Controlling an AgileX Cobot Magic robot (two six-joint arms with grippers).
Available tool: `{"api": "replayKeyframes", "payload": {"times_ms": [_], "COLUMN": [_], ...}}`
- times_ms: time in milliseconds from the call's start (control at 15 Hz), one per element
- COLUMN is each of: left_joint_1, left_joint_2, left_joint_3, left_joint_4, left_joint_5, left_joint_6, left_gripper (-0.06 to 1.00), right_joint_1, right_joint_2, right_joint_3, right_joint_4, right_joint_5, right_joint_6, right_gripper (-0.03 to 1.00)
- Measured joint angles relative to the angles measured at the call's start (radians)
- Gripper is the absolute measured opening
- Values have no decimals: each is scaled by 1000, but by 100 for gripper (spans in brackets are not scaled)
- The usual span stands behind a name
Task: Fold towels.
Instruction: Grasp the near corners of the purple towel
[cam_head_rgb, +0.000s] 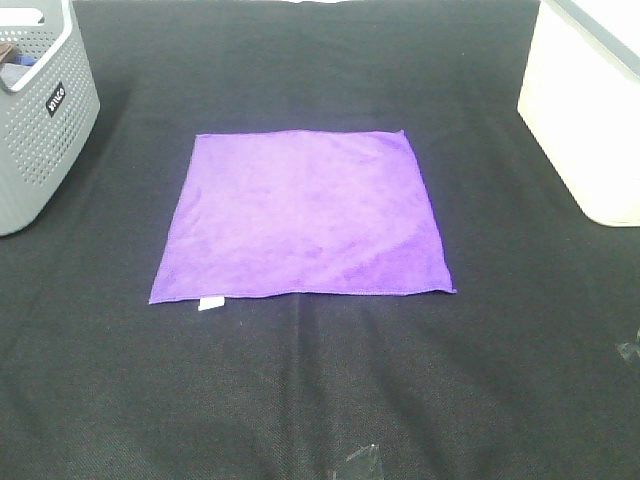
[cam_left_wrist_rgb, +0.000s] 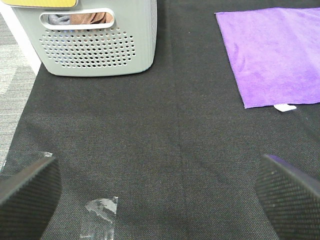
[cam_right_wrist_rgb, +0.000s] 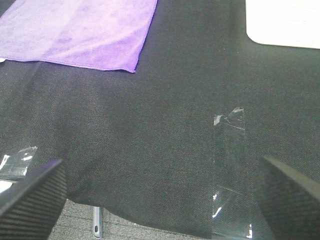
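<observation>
1. Tabletop (cam_head_rgb: 320, 400): covered in black woven fabric; it carries every item below.
2. Towel (cam_head_rgb: 305, 215): one bright purple, fuzzy square, lying flat and fully open at mid-tabletop, well apart from both containers. Step judged: none begun, no fold made yet. The next move calls for both arms to come in to the near corners, pinch one layer only, and carry that edge over to the far edge.
3. White container (cam_head_rgb: 590, 120): at the right edge, unmarked.
4. Grey perforated basket (cam_head_rgb: 40, 130): at the left edge. It has a small black label with white letters, too blurred to read surely.
5. Left end effector (cam_left_wrist_rgb: 159, 165): jaws spread wide, holding nothing, near the tabletop's front.
6. Right end effector (cam_right_wrist_rgb: 161, 162): likewise spread and empty.
7. Clear tape scraps (cam_right_wrist_rgb: 229, 150): stuck to the tabletop.
8. White tag (cam_head_rgb: 210, 303): at the towel's near left corner; no writing can be made out.
</observation>
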Motion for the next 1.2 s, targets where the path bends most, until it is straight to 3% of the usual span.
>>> {"api": "replayKeyframes", "payload": {"times_ms": [1200], "left_joint_1": [0], "left_joint_2": [0], "left_joint_3": [0], "left_joint_4": [0], "left_joint_5": [0], "left_joint_6": [0], "left_gripper": [99], "right_joint_1": [0], "right_joint_2": [0], "right_joint_3": [0], "right_joint_4": [0], "right_joint_5": [0], "right_joint_6": [-1], "right_gripper": [97]}}
